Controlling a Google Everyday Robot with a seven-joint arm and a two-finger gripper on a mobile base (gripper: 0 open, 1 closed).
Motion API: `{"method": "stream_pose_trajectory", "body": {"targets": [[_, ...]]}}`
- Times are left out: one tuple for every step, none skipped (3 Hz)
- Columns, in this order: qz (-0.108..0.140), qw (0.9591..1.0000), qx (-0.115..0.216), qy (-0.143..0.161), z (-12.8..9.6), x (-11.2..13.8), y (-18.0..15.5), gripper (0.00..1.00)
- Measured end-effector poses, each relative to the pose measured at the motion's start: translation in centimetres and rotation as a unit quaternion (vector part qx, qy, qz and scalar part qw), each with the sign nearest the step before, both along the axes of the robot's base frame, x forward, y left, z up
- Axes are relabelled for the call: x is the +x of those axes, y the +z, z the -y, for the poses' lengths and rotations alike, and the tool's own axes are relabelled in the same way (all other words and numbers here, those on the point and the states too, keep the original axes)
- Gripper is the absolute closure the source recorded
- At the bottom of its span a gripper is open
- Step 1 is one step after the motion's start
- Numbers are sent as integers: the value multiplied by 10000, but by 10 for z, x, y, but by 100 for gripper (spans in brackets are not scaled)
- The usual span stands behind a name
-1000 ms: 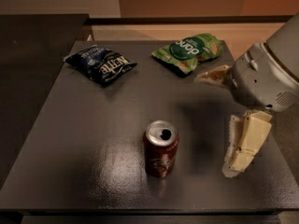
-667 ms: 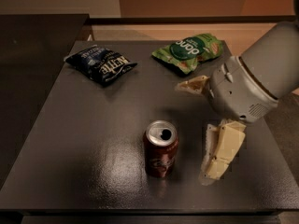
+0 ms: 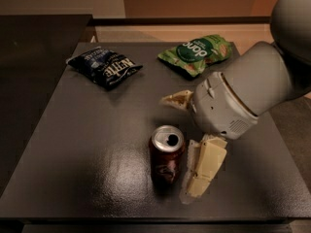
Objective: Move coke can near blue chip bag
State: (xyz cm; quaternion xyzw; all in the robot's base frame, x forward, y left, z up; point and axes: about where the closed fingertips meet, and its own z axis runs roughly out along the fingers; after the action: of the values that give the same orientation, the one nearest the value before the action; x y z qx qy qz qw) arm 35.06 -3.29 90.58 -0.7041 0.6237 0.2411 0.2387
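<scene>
The coke can (image 3: 166, 160) stands upright on the dark table (image 3: 87, 144), front centre, with its silver top and opening showing. My gripper (image 3: 176, 148) is open, right beside the can. One pale finger (image 3: 203, 170) hangs just right of the can and the other (image 3: 176, 99) is behind it. The gripper holds nothing. The blue chip bag (image 3: 105, 66) lies flat at the table's back left, well away from the can.
A green chip bag (image 3: 197, 53) lies at the back of the table, right of centre. My bulky grey arm (image 3: 252, 89) covers the table's right side. The table's front edge runs just below the can. A dark counter (image 3: 34, 52) stands to the left.
My gripper has moved left towards the coke can, and its near finger is now right next to it. The can and both bags have not moved.
</scene>
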Motion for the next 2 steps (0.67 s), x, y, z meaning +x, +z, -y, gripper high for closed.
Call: {"method": "stream_pose_trajectory", "body": {"targets": [[-75, 9999, 96, 93, -11, -6, -3, 18], [-105, 9997, 151, 163, -15, -8, -1, 41]]}}
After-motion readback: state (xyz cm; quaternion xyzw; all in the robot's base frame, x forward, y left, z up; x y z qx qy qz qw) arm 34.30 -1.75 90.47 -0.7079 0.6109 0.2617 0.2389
